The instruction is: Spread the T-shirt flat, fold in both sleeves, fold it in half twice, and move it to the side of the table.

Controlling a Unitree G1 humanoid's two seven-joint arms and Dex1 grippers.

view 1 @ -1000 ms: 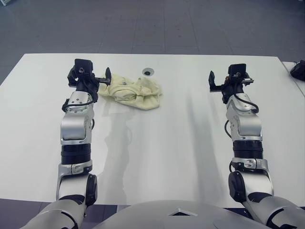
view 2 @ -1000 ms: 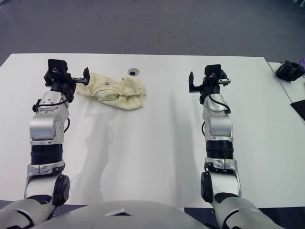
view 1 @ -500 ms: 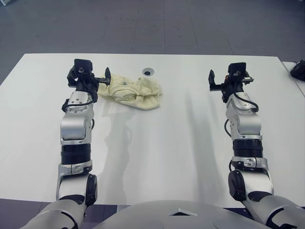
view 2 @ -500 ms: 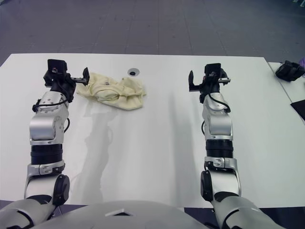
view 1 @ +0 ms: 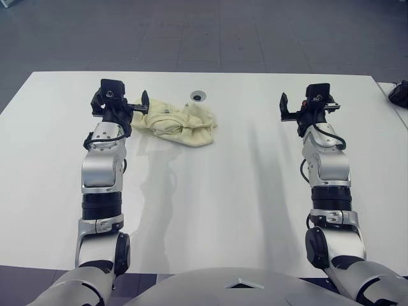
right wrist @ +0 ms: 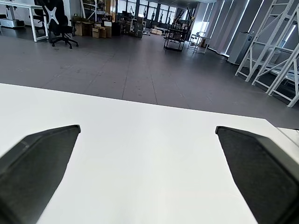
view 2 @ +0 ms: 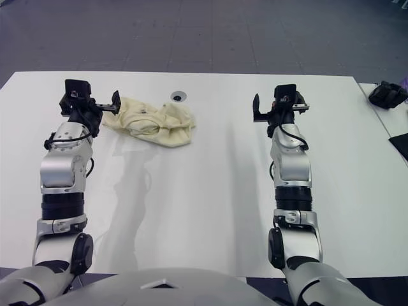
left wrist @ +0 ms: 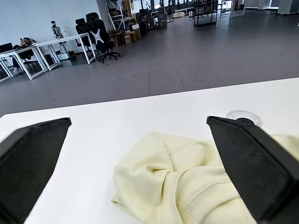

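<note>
Grey tiled floor [view 1: 223,32] is stretching away beyond the far edge of the white table [view 1: 210,191], with office chairs [left wrist: 100,35] and desks [left wrist: 42,46] standing at the far side of the room and metal racks [right wrist: 275,46] rising farther off. A round cable hole [view 1: 198,95] is sitting in the tabletop near the far edge, left of centre. The T-shirt [view 1: 175,124], pale yellow, is lying crumpled in a heap on the far left part of the table, just near of that hole. I am holding my left gripper [view 1: 119,100] at the heap's left end with its fingers spread wide; whether the right-hand finger is touching the cloth I cannot tell. I am holding my right gripper [view 1: 308,104] over bare tabletop on the far right, well apart from the shirt, fingers likewise wide and gripping nothing. A dark object [view 1: 400,92] is resting on a neighbouring surface at the far right.
</note>
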